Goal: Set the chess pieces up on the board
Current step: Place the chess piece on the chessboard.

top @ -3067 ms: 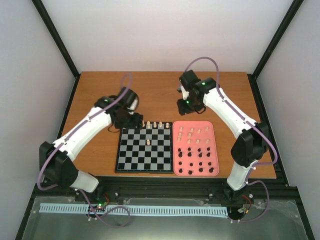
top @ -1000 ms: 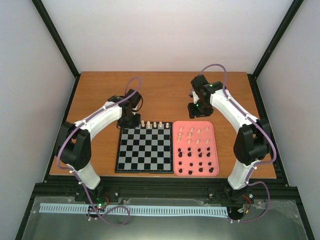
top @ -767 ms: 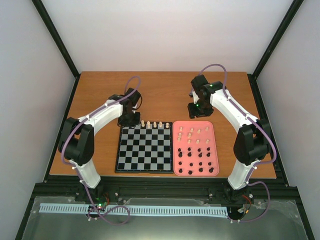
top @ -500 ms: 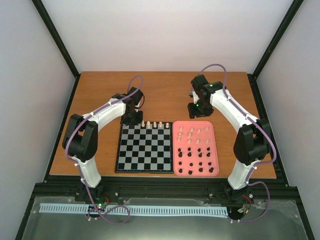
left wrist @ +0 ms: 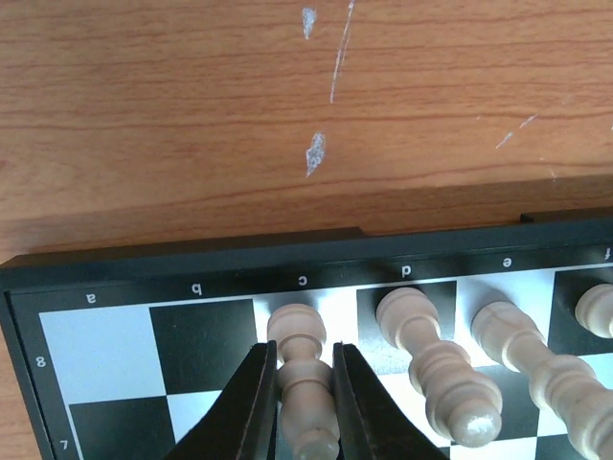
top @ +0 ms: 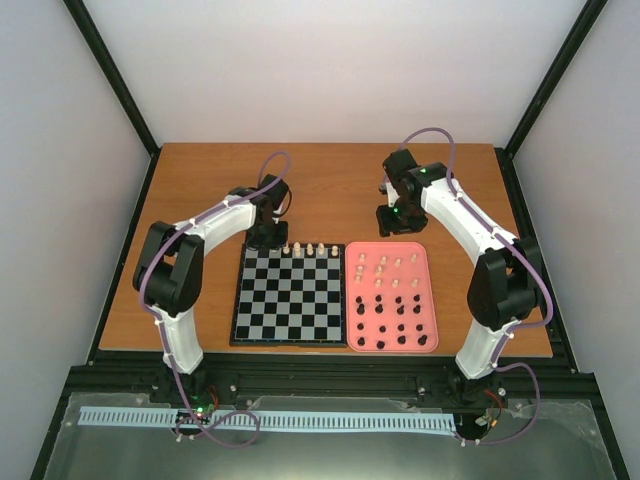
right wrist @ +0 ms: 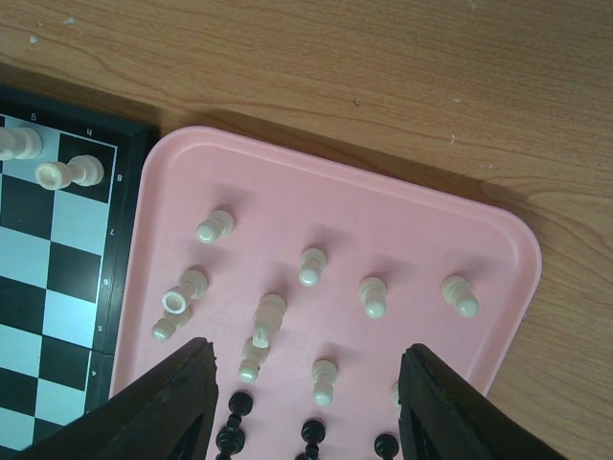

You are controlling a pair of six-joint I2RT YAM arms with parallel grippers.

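Note:
My left gripper (left wrist: 302,351) is shut on a cream chess piece (left wrist: 305,388) whose base sits over the light c square in the far row of the board (left wrist: 105,340); contact with the square is unclear. In the top view that gripper (top: 269,240) hangs at the board's (top: 285,300) far left corner. Cream pieces (left wrist: 431,359) stand beside it along the far row (top: 309,248). My right gripper (right wrist: 308,350) is open with nothing between its fingers, above the pink tray (right wrist: 402,240). Loose cream pieces (right wrist: 311,266) and black pieces (right wrist: 311,436) stand there.
The pink tray (top: 392,245) lies flush against the board's right edge. My right gripper (top: 392,228) hovers just beyond its far rim. Bare wooden table (top: 320,190) stretches behind both. Black frame rails (top: 150,200) border the table's sides.
A cream piece that stood mid-board three seconds ago is gone from there. My left gripper has come down at the board's far edge while its elbow swung in. The right arm has moved too.

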